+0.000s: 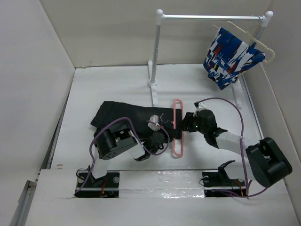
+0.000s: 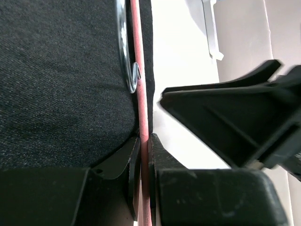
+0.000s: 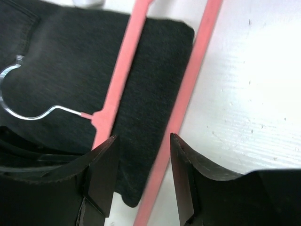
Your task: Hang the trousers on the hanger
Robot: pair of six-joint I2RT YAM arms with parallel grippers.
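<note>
- Black trousers point(image 1: 120, 115) spread flat on the white counter point(image 1: 94, 89), left of centre, one end reaching right into the hanger.
- Pink hanger point(image 1: 177, 100) flat on the counter as well, at the right end of the trousers, its long bars running away from the arms.
- In the right wrist view: trouser end between the two pink bars, the hook-side bar lying on top of the cloth, wire hook point(image 3: 19, 92) resting on the cloth.
- Left tool point(image 2: 145, 146) pinched tight on the hook-side bar, cloth right alongside.
- Right tool point(image 3: 141, 146) about half open, gripping nothing, one finger to each side of the cloth end and the outer bar; contact with either unclear.
- Both tools near each other at the hanger's middle.
- At the far right, a rail point(image 1: 211, 17) with a patterned garment point(image 1: 230, 56) hung on it, well apart from the trousers.
</note>
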